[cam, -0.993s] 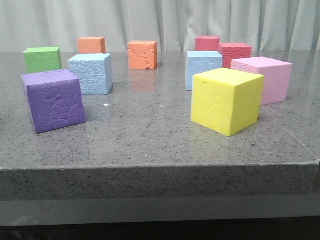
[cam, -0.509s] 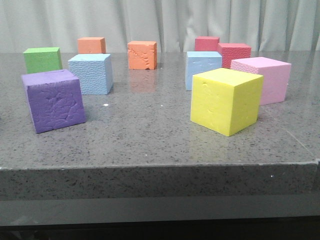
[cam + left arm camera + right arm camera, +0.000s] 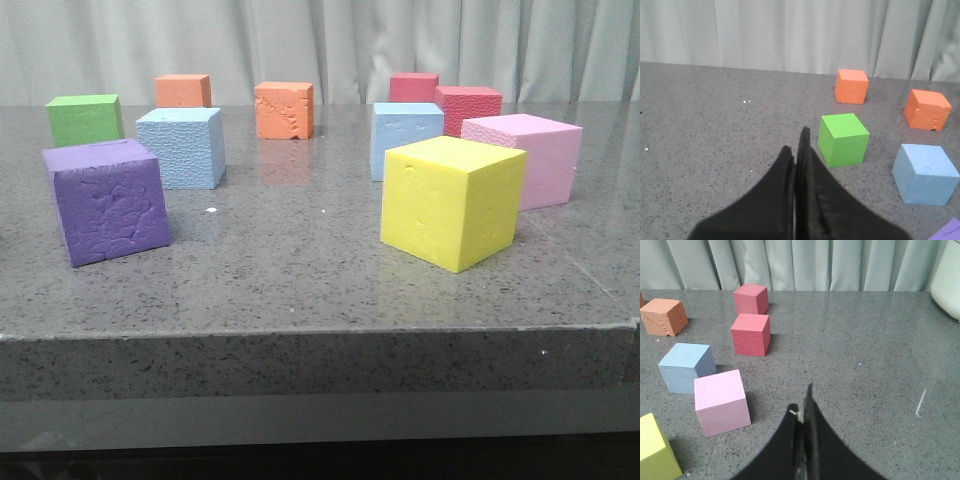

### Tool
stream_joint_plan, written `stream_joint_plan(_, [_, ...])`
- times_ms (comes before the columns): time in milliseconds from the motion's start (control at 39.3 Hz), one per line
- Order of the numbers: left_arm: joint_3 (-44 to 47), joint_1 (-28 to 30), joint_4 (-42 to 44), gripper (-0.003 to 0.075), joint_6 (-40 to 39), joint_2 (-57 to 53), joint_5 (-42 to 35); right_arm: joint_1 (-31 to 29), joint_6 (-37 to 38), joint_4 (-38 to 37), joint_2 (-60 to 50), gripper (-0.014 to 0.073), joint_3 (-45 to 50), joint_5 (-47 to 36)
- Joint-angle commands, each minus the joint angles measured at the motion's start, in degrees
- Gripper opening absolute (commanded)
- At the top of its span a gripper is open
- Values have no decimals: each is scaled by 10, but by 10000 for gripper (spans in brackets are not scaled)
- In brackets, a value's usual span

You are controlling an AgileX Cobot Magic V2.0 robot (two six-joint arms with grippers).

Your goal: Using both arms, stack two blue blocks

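Note:
Two light blue blocks rest on the grey table, far apart. The pebbly one (image 3: 182, 147) is at the left, behind the purple cube (image 3: 107, 201); the left wrist view shows it (image 3: 924, 174) to the right of the green cube (image 3: 843, 139). The smoother one (image 3: 405, 135) stands at the right, behind the yellow cube (image 3: 452, 200), and appears in the right wrist view (image 3: 686, 367) next to the pink cube (image 3: 722, 401). My left gripper (image 3: 796, 145) is shut and holds nothing, above bare table. My right gripper (image 3: 802, 402) is also shut and holds nothing. Neither gripper shows in the front view.
Two orange cubes (image 3: 184, 90) (image 3: 285, 109), a green cube (image 3: 85, 118), two red cubes (image 3: 413, 87) (image 3: 468, 108) and a pink cube (image 3: 526, 157) stand around the table. A curtain hangs behind. The table's front edge (image 3: 320, 330) runs across the front view. A pale object (image 3: 949, 280) sits at the far edge.

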Motion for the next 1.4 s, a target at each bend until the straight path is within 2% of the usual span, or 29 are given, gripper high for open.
stream_joint_plan(0, [-21,-3,-4,-20,-1,2,-59,-2,-4,-7,6,-67,-22,-49])
stream_joint_plan(153, [-21,-3,-4,-20,-1,2,-59,-2,-4,-7,6,-56,-22,-49])
stream_joint_plan(255, [-21,-3,-4,-20,-1,2,-60,-2,-4,-7,6,22,-22,-49])
stream_joint_plan(382, [-21,-3,-4,-17,-1,2,-67,-2,-4,-7,6,234,-22,-52])
stream_joint_plan(484, [-21,-3,-4,17,-1,2,-80,-2,-4,-7,6,467,-22,-57])
stream_joint_plan(535, [-21,-3,-4,97,-1,2,-88,-2,-4,-7,6,569,-22,-57])
stream_joint_plan(586, [-21,-3,-4,218,-1,2,-93,-2,-4,-7,6,629,-22,-56])
stream_joint_plan(662, [-21,-3,-4,483,-1,2,-93,-2,-4,-7,6,647,-21,-56])
stream_joint_plan(713, [-21,-3,-4,617,-1,2,-94,-2,-4,-7,6,647,-21,-56])
stream_joint_plan(738, [-21,-3,-4,666,-1,2,-96,-2,-4,-7,6,647,-21,-57])
stream_joint_plan(789, [-21,-3,-4,703,-1,2,-98,-2,-4,-6,8,647,-21,-60])
stream_joint_plan(942, [-21,-3,-4,670,-1,2,-112,-1,-4,43,38,647,-27,-98])
stream_joint_plan(1146, [-21,-3,-4,627,-1,2,-112,6,-4,50,179,647,-116,-54])
stream_joint_plan(1375, [-20,-3,-4,617,-1,2,-111,106,-17,50,328,647,-224,-43])
